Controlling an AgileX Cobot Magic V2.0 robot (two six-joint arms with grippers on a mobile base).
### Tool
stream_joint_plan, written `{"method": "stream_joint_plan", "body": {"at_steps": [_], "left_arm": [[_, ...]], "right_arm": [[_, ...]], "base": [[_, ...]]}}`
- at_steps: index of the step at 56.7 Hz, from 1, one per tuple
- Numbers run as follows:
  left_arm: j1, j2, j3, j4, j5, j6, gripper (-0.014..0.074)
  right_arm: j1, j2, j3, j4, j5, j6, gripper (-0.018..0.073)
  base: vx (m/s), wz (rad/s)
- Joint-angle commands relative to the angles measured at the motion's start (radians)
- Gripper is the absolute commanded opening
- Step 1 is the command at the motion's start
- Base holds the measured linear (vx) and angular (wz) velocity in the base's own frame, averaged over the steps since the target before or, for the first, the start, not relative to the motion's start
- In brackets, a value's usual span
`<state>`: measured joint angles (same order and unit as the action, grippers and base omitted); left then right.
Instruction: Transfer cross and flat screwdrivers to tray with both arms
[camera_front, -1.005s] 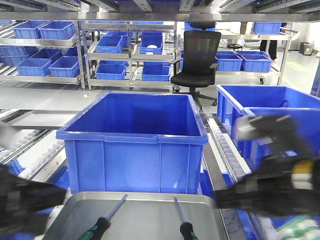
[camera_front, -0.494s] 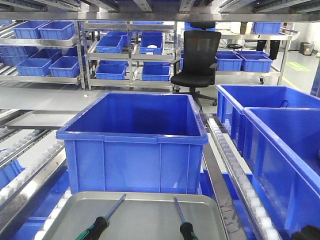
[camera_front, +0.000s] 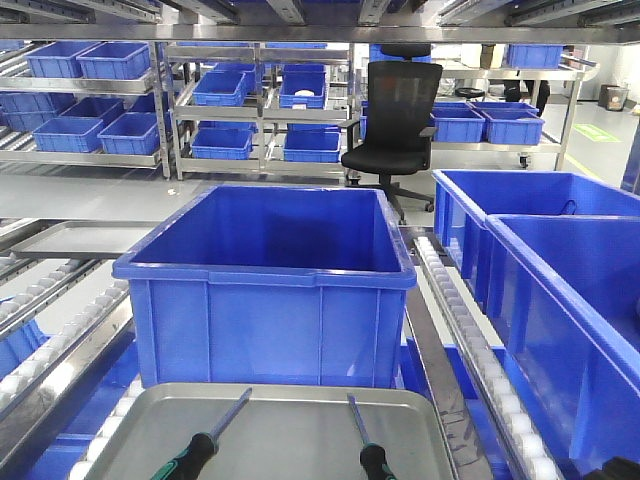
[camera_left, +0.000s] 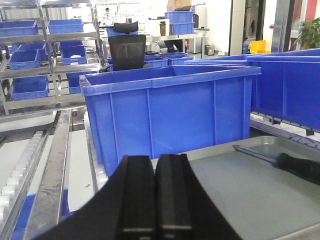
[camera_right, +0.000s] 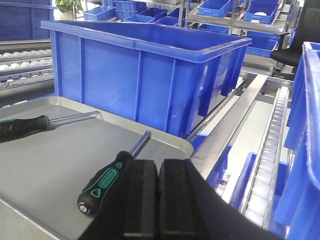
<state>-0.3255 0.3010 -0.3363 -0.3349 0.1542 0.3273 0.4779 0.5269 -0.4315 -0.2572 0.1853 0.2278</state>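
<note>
Two screwdrivers with black and green handles lie in the grey metal tray (camera_front: 280, 440) at the bottom of the front view, the left screwdriver (camera_front: 205, 440) and the right screwdriver (camera_front: 364, 440), both pointing away. My left gripper (camera_left: 155, 165) is shut and empty, well above the table at the tray's near left side, with one screwdriver (camera_left: 295, 164) off to its right. My right gripper (camera_right: 158, 167) is shut and empty near the tray (camera_right: 45, 165) corner, just right of a screwdriver handle (camera_right: 102, 185); the other screwdriver (camera_right: 25, 126) lies further left.
A large deep blue crate (camera_front: 270, 290) stands right behind the tray. More blue crates (camera_front: 560, 270) line the right side beyond a roller conveyor (camera_front: 470, 330). Shelves of small blue bins and a black office chair (camera_front: 395, 120) stand at the back.
A second ago both arms showed blurred at the lower left and right of the front view. They have moved out of that view, leaving only a dark bit at the bottom right corner.
</note>
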Motion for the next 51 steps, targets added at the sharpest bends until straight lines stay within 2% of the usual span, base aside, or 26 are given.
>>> {"method": "stream_joint_plan", "body": {"at_steps": [1, 4, 9, 13, 22, 25, 27, 51], "left_arm": [[-0.004, 0.012, -0.028, -0.009, -0.089, -0.006, 0.0], [-0.004, 0.011, -0.016, 0.008, -0.097, 0.0, 0.0], [0.025, -0.026, 0.048, 0.172, -0.117, 0.0, 0.0], [0.084, -0.083, 0.137, 0.245, -0.154, -0.031, 0.0], [0.209, -0.234, 0.348, 0.253, -0.238, -0.153, 0.0], [0.232, -0.288, 0.336, 0.282, -0.107, -0.168, 0.0], [0.244, -0.326, 0.334, 0.295, -0.08, -0.168, 0.0], [0.244, -0.325, 0.338, 0.303, -0.081, -0.168, 0.0]], "right_arm": [[-0.002, 0.002, -0.03, -0.014, -0.083, -0.002, -0.0008], [-0.002, 0.002, -0.03, -0.014, -0.085, -0.002, -0.0008], [-0.002, 0.003, -0.03, -0.014, -0.085, -0.002, -0.0008], [-0.002, 0.003, -0.03, -0.014, -0.086, -0.002, -0.0008], [-0.002, 0.003, -0.03, -0.014, -0.086, -0.002, -0.0008], [-0.002, 0.003, -0.03, -0.014, -0.086, -0.002, -0.0008], [-0.002, 0.003, -0.03, -0.014, -0.086, -0.002, -0.0008], [-0.002, 0.007, -0.03, -0.014, -0.086, -0.002, -0.0008]], "base": [[0.0, 0.0], [0.0, 0.0], [0.0, 0.01], [0.0, 0.02], [0.0, 0.01], [0.0, 0.0], [0.0, 0.0], [0.0, 0.0]]}}
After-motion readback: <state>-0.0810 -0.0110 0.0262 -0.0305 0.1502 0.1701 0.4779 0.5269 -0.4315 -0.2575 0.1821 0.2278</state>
